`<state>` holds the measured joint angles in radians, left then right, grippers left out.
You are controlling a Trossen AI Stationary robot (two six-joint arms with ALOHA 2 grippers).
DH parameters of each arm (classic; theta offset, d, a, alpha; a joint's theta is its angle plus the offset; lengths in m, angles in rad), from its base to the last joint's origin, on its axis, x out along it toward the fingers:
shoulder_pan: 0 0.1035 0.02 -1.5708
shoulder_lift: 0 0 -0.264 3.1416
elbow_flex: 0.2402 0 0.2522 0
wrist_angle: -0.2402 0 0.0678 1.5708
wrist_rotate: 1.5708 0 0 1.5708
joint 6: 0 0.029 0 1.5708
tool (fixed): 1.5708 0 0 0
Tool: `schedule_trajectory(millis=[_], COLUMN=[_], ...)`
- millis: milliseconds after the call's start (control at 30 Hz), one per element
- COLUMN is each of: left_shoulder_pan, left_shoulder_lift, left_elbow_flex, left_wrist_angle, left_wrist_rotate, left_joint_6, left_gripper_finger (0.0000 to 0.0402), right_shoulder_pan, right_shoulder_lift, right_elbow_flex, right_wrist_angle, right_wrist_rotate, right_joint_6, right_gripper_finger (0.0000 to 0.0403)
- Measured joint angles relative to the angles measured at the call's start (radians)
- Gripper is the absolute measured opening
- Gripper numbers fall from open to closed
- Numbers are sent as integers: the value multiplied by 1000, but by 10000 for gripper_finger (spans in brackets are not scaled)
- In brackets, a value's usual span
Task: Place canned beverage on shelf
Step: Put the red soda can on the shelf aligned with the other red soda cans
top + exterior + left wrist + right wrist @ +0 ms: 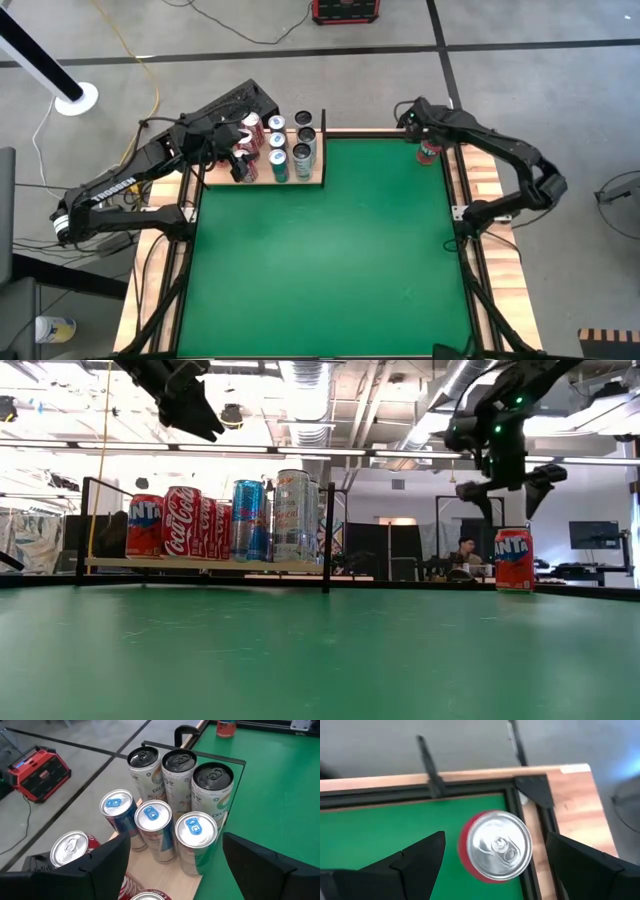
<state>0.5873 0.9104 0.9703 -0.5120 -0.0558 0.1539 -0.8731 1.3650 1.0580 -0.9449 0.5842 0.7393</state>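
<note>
The green felt tabletop (330, 250) lies bare across its near and middle stretch in the low view. Farther back, on the right side, a lone red Fanta can (514, 560) stands upright on the felt, near the table's far right corner and just beside the wooden side strip (487, 180). The right gripper (505, 497) hangs directly above this can, its two dark fingers spread wide and pointing down, not touching it; the right wrist view looks straight down on the can's silver top between the released fingers.

On the far left stands the shelf (318, 181), a pale-wood board raised slightly above the felt, with a thin black rail (329, 535) at its end. Upright cans are packed on it: a Fanta can (145, 526) at the outer end, a Coca-Cola can (181, 521) and more red cans just beside it, then blue cans (152, 827) with blue tabs, and tall pale Celsius cans (212, 787) with black lids closest to the rail. The left gripper (205, 422) hovers above the red cans on the shelf, its fingers parted and grasping nothing; the left wrist view shows the can tops between them.

Beyond the table, a person (463, 550) sits in the room.
</note>
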Motion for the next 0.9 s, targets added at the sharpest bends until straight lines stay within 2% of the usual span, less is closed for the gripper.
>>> schedule_trajectory(millis=[133,267,400,633,900], left_shoulder_pan=[0,0,0,0,1], left_shoulder_lift=[0,0,0,0,0], left_elbow_flex=[0,0,0,0,0], left_wrist_angle=[-7,-14,-14,-17,-17], left_wrist_rotate=[0,0,0,-1,-1], left_joint_6=[0,0,0,-2,-4], left_gripper_finger=[299,299,299,299,299], right_shoulder_pan=[18,17,-9,-14,-33], right_shoulder_lift=[67,129,170,200,204], right_elbow_flex=[0,0,0,3,-1], right_wrist_angle=[-76,-91,-65,64,72], right_wrist_rotate=[59,59,-4,-72,-180], right_joint_6=[75,95,64,-84,-202], right_gripper_finger=[372,372,372,373,369])
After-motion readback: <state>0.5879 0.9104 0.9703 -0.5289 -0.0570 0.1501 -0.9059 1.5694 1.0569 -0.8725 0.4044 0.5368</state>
